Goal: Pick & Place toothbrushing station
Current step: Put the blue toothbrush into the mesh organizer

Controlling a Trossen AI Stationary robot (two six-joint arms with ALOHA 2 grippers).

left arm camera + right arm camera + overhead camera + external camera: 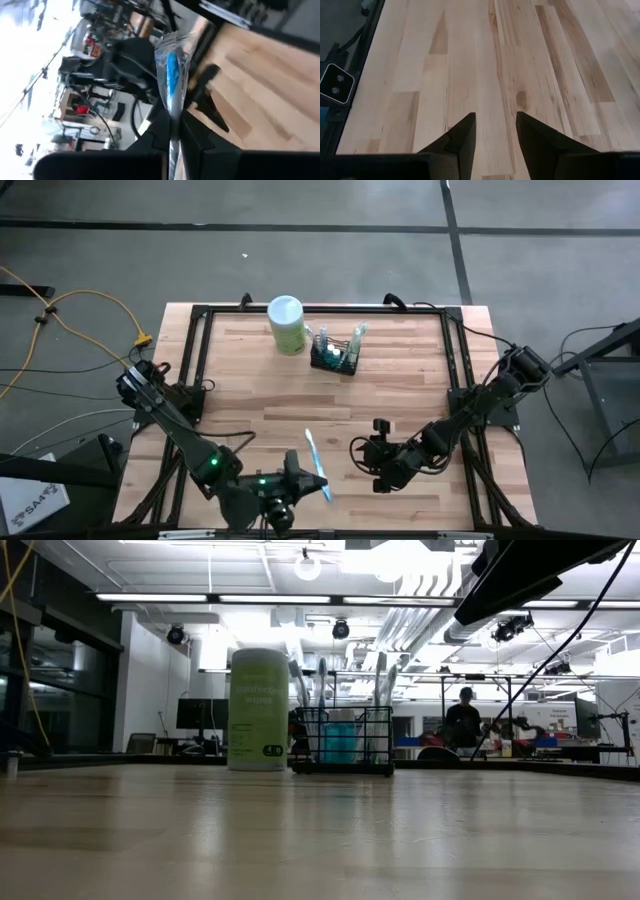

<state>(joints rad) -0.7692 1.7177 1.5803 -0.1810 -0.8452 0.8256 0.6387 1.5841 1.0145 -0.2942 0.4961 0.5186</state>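
The left gripper (305, 472), high above the table's near edge, is clamped on a wrapped blue toothbrush (317, 465), while the right gripper (362, 452) hovers empty, jaws apart, over bare wood.

The toothbrushing station (335, 358) stands at the table's (400, 380) far edge, a canister (287, 325) just beside it on its left. Both lie well beyond the left gripper (303, 476), which holds a toothbrush (316, 465), and the right gripper (368, 452).

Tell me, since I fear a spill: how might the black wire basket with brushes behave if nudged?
The wire basket looks light, so it would probably slide on the smooth wooden table. The brushes standing taller than its rim may make it top-heavy and apt to tip. The green canister close beside might block it.
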